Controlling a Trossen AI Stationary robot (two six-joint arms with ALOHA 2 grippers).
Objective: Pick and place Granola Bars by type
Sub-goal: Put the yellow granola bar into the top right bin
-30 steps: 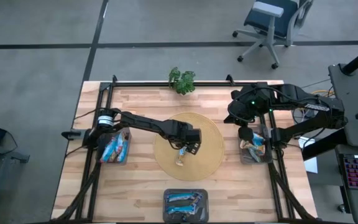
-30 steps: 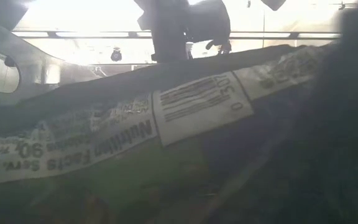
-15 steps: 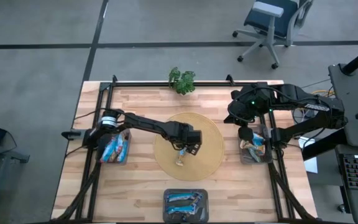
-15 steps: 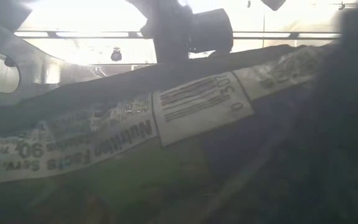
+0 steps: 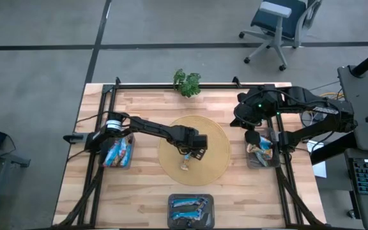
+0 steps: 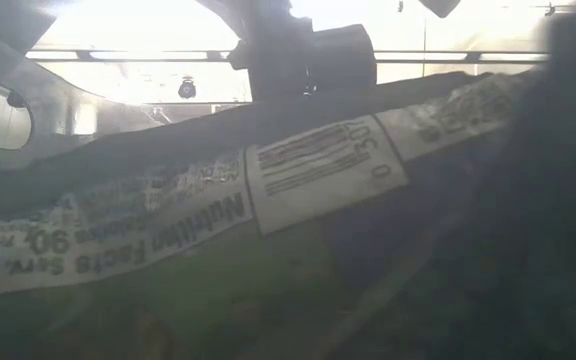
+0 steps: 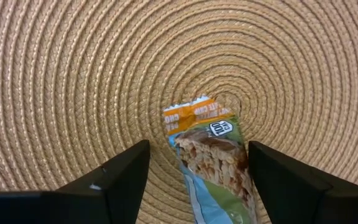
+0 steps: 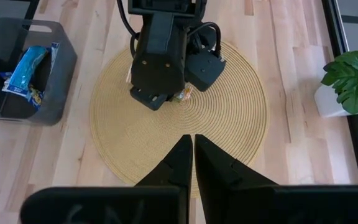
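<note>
One granola bar (image 7: 210, 163), with an orange end and a blue-green body, lies flat at the middle of the round woven mat (image 5: 219, 137); it also shows as the bar (image 5: 185, 165) from above. My left gripper (image 7: 199, 149) is open and points down over it, one finger on each side, touching nothing. My right gripper (image 8: 193, 149) is shut and hovers between the mat and the right grey bin (image 5: 260, 156), which holds bars. More blue bars lie in the left bin (image 5: 118, 152) and the near bin (image 5: 190, 209).
A small potted plant (image 5: 187, 82) stands at the table's far edge. A wrapper with a nutrition label (image 6: 318, 170) lies right in front of the low camera and blocks most of that view. Black frame rails run along the table's left and right sides.
My left gripper has come down a little toward the bar on the mat, staying open. The bar has not moved.
</note>
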